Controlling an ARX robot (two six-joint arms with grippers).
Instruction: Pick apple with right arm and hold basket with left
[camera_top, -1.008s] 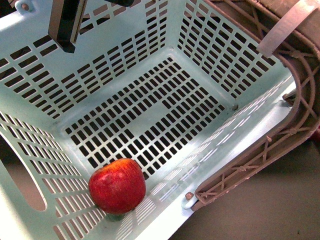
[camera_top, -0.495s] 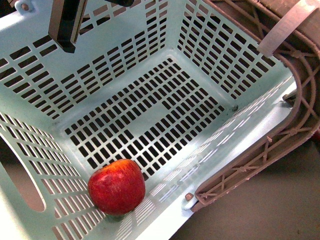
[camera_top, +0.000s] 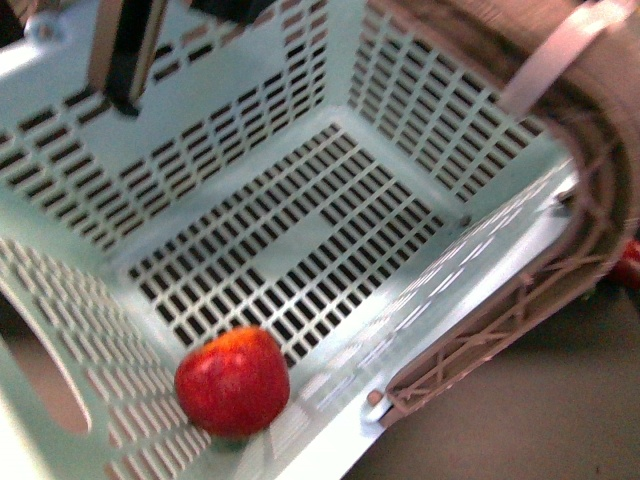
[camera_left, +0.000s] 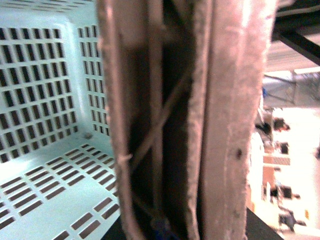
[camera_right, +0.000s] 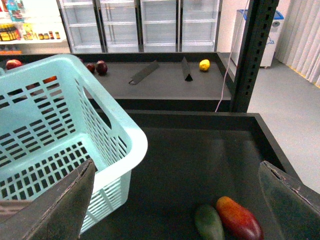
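Note:
The red apple (camera_top: 232, 382) lies inside the pale blue slotted basket (camera_top: 200, 130), in its near left corner against the wall. The basket's brown handle (camera_top: 600, 200) hangs folded along the right rim. In the left wrist view that handle (camera_left: 230, 125) fills the middle, and my left gripper (camera_left: 170, 225) is shut on it, its fingers hidden behind it. My right gripper (camera_right: 177, 172) is open and empty over the dark table, beside the basket (camera_right: 75, 125) and outside it; its fingers (camera_right: 60, 205) frame the view.
A dull green fruit (camera_right: 209, 222) and a red-orange oval fruit (camera_right: 240, 219) lie together on the dark table under the right gripper. A black post (camera_right: 255, 50) stands behind. A far shelf holds a yellow fruit (camera_right: 204, 64) and dark red fruits (camera_right: 101, 66).
The front view has gone blurred and the basket has shifted slightly. The apple stays in the same corner.

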